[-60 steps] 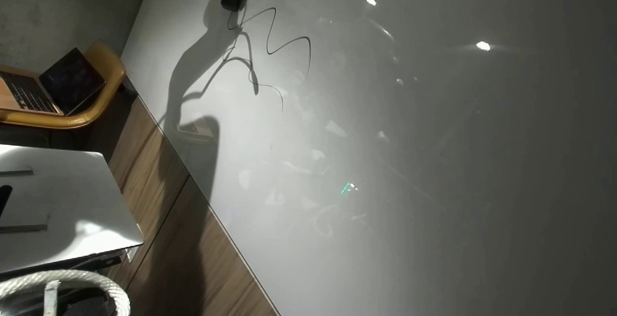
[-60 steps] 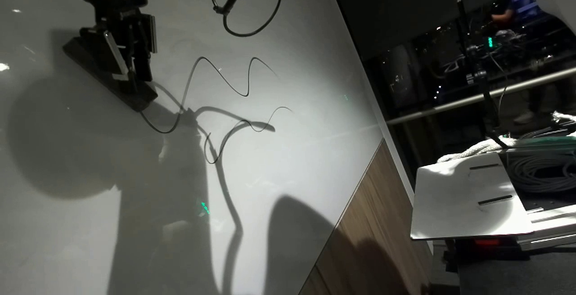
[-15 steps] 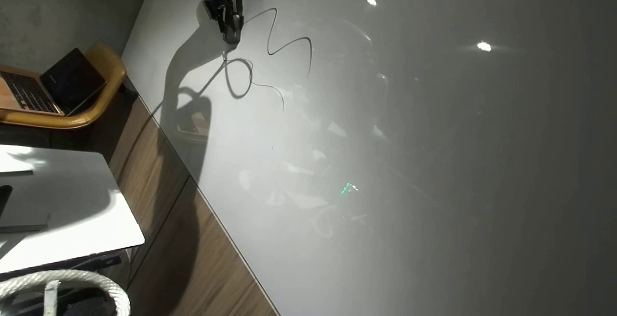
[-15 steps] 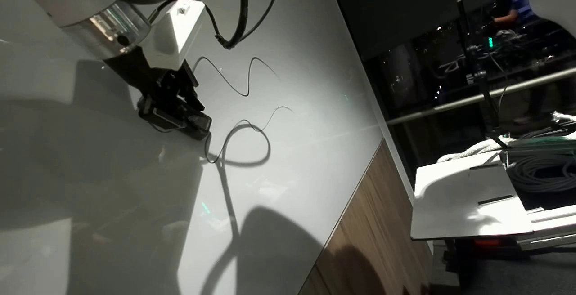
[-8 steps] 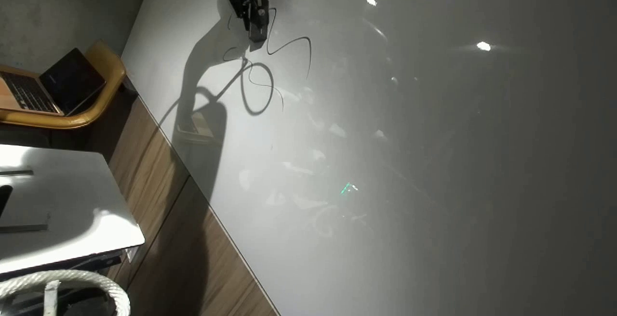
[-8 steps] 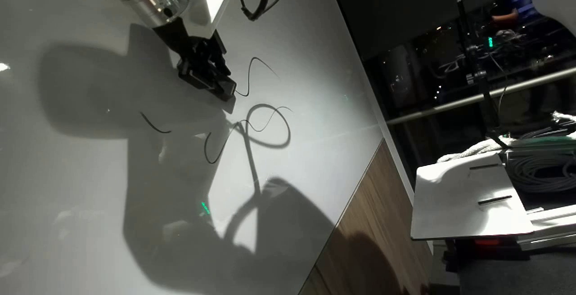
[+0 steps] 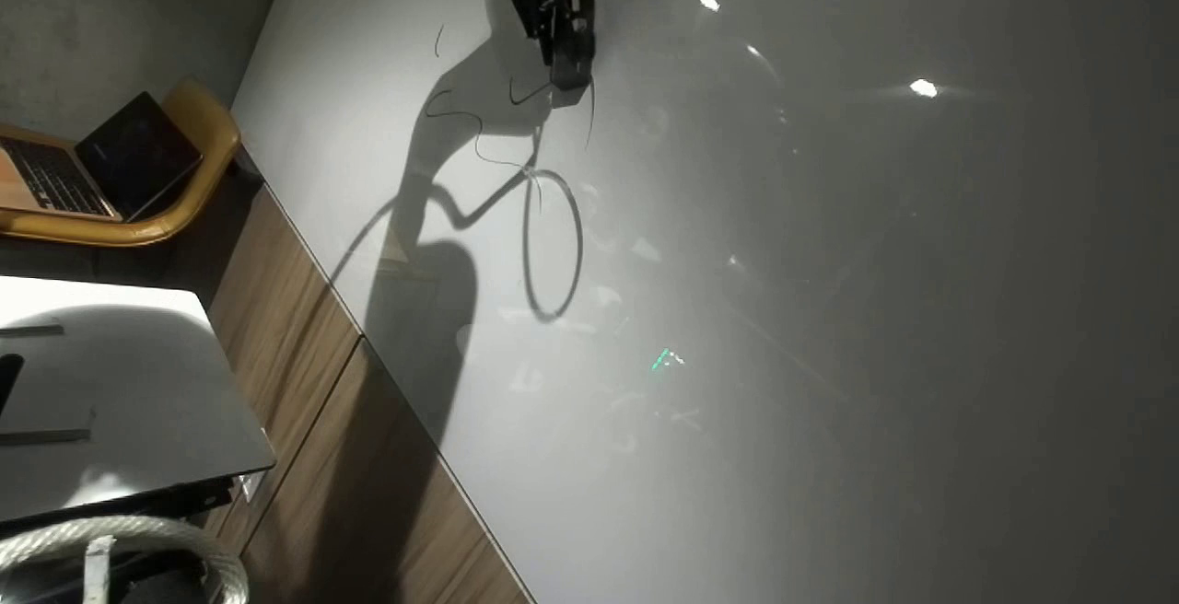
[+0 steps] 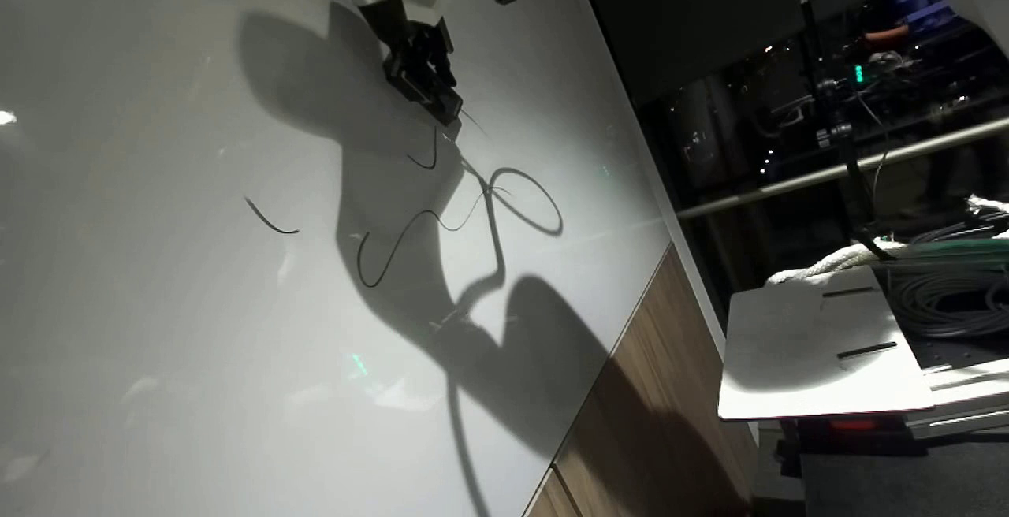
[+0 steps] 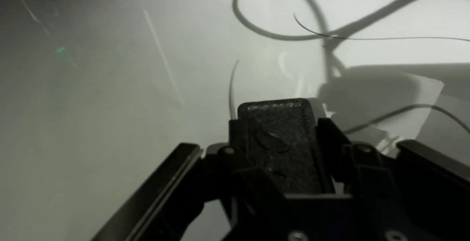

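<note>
My gripper is shut on a dark, speckled rectangular block that juts out past the fingertips. In both exterior views the gripper comes in from the top, its block close against a glossy white surface. Whether they touch is hard to tell. Thin black wavy marks lie on that surface. One long mark is whole; another is broken into short pieces, such as a far left piece. A curved piece emerges beside the block in the wrist view.
The white surface meets a wooden panel along a slanting edge. Beyond stand a yellow chair with a laptop, a white plate, a white rope and a black stand. The arm throws broad shadows.
My gripper has carried the block to the right in both exterior views. Stretches of the upper wavy mark seen earlier are gone where the block passed, leaving separate pieces. The lower mark looks unchanged.
</note>
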You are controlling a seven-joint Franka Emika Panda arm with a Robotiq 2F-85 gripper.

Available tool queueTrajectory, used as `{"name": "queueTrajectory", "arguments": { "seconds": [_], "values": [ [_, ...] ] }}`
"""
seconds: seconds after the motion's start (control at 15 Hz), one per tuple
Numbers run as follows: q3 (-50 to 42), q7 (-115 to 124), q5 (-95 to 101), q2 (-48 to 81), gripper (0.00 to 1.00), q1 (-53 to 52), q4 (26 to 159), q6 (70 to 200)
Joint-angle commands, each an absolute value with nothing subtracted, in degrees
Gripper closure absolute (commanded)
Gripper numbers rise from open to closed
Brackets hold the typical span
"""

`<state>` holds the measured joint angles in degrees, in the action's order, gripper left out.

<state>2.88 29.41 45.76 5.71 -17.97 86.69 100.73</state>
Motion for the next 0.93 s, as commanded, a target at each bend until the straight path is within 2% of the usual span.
{"name": "queueTrajectory", "arguments": {
  "seconds": [0.0, 0.4, 0.87],
  "values": [
    [1.24, 25.92, 43.34, 3.10, 0.72, -9.38, 91.81, 112.18],
    [1.55, 22.95, 38.18, 2.55, 0.72, -4.18, 95.73, 118.63],
    [6.53, 25.98, 37.81, 6.66, 0.72, -8.09, 95.78, 117.86]
  ]
}}
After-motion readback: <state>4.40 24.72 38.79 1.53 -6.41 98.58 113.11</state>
